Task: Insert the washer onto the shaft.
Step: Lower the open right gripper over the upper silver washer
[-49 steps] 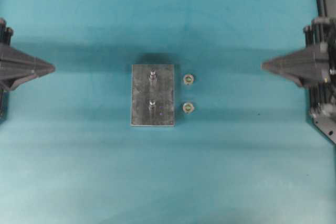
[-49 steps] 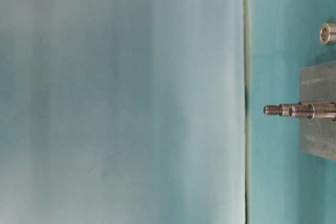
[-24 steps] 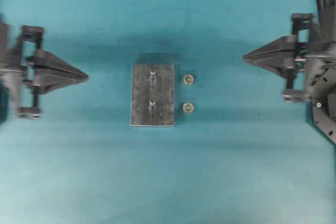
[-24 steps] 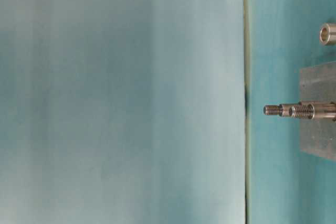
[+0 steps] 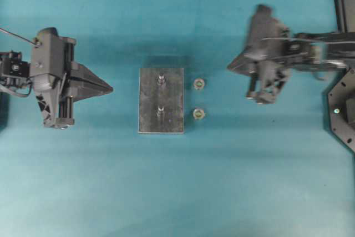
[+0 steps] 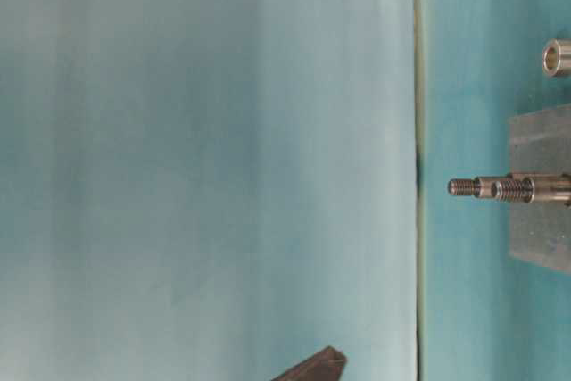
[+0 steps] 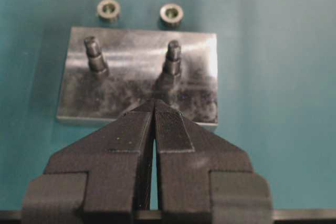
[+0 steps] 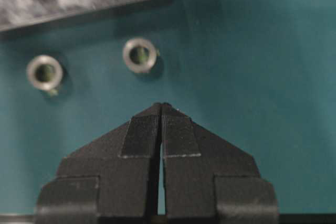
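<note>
Both claws are clenched empty: left gripper [image 5: 111, 89] faces the grey metal block [image 5: 161, 108] with its 2 upright threaded shafts [image 7: 172, 56]; right gripper [image 5: 230, 68] nears 2 small steel washers [image 5: 198, 114] lying just beside the block, handy to grab.

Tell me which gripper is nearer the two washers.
Right. The right gripper is just past the washers, on their side of the block. The left gripper is on the block's far side, farther off.
</note>
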### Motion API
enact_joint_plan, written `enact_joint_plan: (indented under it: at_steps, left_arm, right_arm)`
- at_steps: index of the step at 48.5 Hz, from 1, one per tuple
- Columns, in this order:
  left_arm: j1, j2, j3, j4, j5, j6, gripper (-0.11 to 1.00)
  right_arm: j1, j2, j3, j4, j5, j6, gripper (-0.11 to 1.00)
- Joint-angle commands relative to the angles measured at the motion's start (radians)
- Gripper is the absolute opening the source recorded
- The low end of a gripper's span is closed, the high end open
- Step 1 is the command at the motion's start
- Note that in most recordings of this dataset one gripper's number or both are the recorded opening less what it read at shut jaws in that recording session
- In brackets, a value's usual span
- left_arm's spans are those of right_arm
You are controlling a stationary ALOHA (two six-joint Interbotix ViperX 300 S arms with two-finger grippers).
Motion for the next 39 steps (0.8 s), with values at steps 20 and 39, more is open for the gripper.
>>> enact_joint_plan:
  at_steps: [20, 39]
  left_arm:
    - [0.002, 0.008, -0.029, 0.002, 0.002, 0.003, 0.0]
    - [0.002, 0.012, -0.017, 0.003, 0.002, 0.005, 0.0]
  right_arm:
    - [0.009, 0.258, -0.204, -0.002, 0.061, -0.038, 0.79]
    - [0.02, 0.327, -0.245, -0.002, 0.071, -0.046, 0.82]
